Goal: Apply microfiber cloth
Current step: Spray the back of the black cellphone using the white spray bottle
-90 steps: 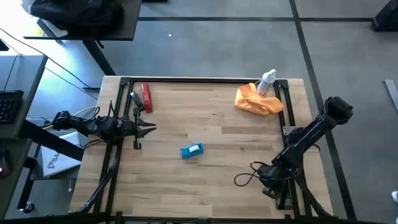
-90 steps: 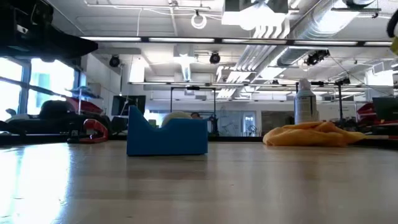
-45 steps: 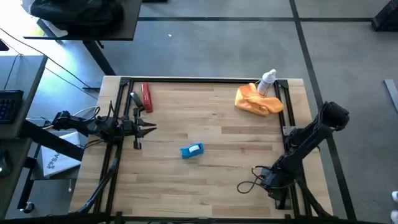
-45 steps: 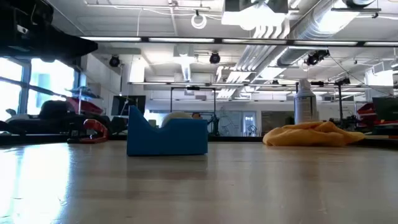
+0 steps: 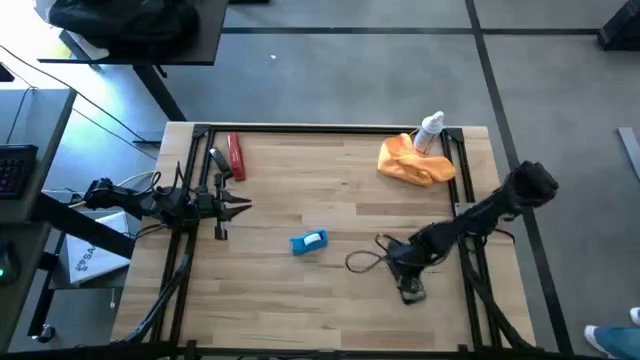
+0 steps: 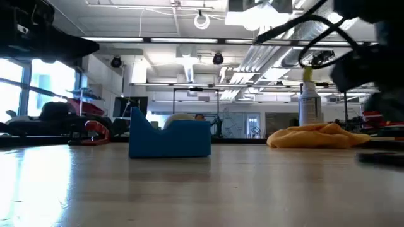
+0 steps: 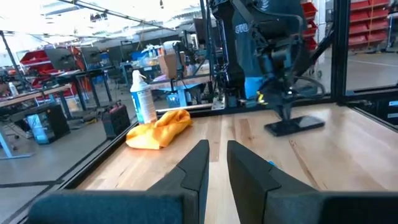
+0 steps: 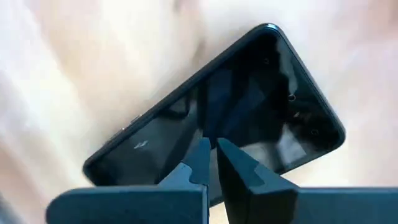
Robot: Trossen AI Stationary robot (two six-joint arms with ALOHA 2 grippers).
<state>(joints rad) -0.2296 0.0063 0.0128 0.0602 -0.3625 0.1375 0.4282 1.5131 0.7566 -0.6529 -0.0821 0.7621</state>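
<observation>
jaws nearly closed, the right gripper [image 8: 211,163] holds a black glossy phone [image 8: 217,112], the crumpled orange microfiber cloth [image 5: 414,161] well apart at upper right.

Counted on or above the table [image 5: 330,205]: one orange cloth [image 5: 414,161]; one spray bottle [image 5: 430,131], touching the cloth; one black phone [image 8: 214,112]; one blue block [image 5: 308,242]; one red tool [image 5: 235,156]. Two robot arms are counted, each fitted with one gripper: left gripper [image 5: 240,208], right gripper [image 5: 410,287].
</observation>
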